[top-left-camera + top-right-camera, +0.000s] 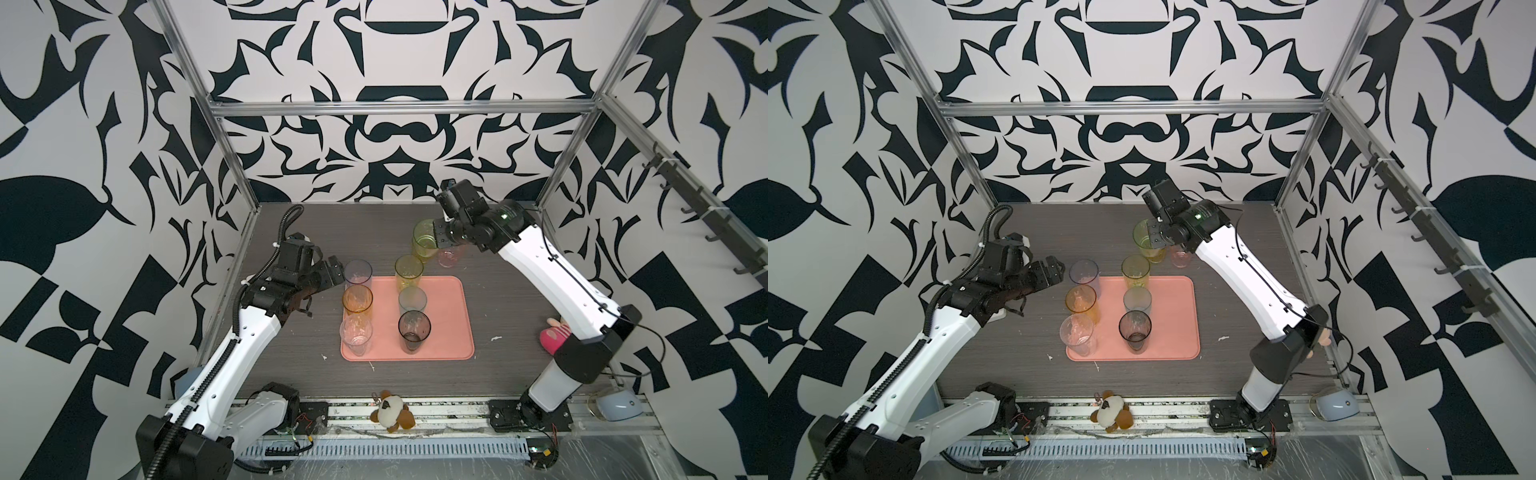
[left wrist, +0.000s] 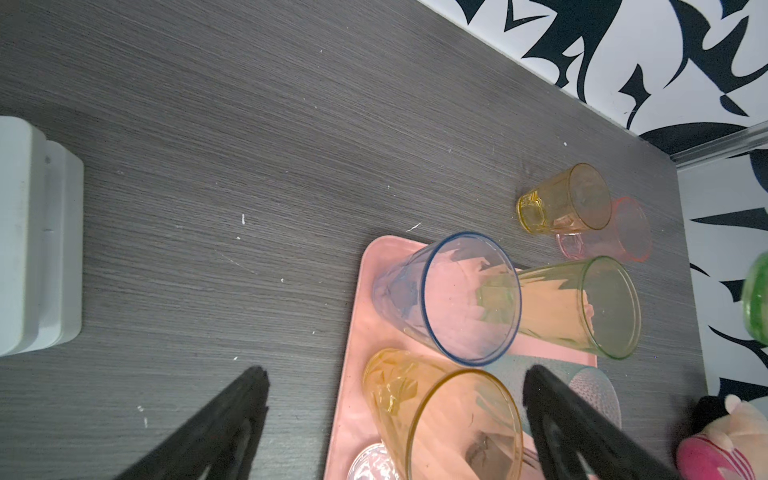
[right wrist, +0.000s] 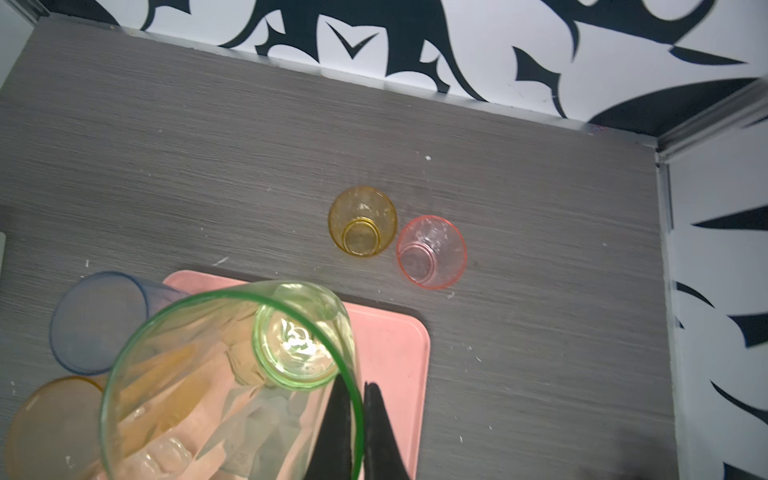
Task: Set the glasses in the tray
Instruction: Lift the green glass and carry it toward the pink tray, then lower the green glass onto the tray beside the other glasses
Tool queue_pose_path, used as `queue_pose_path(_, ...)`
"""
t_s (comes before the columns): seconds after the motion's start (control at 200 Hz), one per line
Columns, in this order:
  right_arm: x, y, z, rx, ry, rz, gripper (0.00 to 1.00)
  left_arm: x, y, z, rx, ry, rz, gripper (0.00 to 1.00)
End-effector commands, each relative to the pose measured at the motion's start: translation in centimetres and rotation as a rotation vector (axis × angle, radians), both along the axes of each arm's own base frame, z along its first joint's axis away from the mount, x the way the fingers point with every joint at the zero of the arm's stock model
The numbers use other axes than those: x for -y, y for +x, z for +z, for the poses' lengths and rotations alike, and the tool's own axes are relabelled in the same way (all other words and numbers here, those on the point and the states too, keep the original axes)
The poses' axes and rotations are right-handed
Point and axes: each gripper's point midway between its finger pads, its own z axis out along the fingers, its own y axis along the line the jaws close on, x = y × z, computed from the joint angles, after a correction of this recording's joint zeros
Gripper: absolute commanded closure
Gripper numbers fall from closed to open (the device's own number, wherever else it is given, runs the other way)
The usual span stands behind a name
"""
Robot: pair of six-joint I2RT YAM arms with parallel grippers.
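right pincer [image 3: 359, 386]: clenched on the rim of the tall green glass [image 3: 232, 374], one finger inside the wall and one outside. the glass hangs tilted, clear of the counter [image 1: 291, 232], by the far edge of the tray [image 1: 446, 316].

left pincer [image 2: 397, 370]: released, jaws spread wide and holding nothing. it hovers just left of the tray's far left corner, beside the blue glass [image 1: 358, 272].

tray: salmon pink, lying flat at mid counter. six glasses stand upright on it in two rows running near to far.
- left row: blue glass at the far corner, orange glass [image 1: 357, 299] in the middle, clear glass [image 1: 356, 334] nearest.
- next row to the right: tall yellow-green glass [image 1: 409, 272] at the far edge, short teal glass [image 1: 412, 300] in the middle, smoky grey glass [image 1: 414, 330] nearest.
- the right part of the tray carries nothing.

off the tray: short yellow glass [image 3: 362, 220] and short pink glass [image 3: 431, 251] stand upright on the counter beyond the tray's far right corner, just beside each other. contact between them cannot be confirmed.

other items: a white and brown plush toy [image 1: 390, 411] on the near rail; a pink plush toy [image 1: 552, 332] at the right edge of the counter beside the right arm; a white box [image 2: 37, 237] on the counter at the left.
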Motion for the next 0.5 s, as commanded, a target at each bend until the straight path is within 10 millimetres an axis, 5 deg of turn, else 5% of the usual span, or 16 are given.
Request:
queue_pose_path(0.0, 2.5, -0.2, 2.2, 0.09, 0.058, -0.083, 1.0, 0.0, -0.3, 1.2, 0.02, -0.002, -0.01, 0.01)
queue_pose_path(0.24, 6.1, -2.2, -1.0, 0.063, 0.072, -0.155, 1.0, 0.1, -0.5, 1.5, 0.049, 0.008, -0.039, 0.01)
queue_pose_path(0.495, 7.7, -3.2, -5.4, 0.025, 0.085, -0.195, 1.0, 0.2, -0.5, 1.6, 0.06, 0.009, -0.047, 0.01)
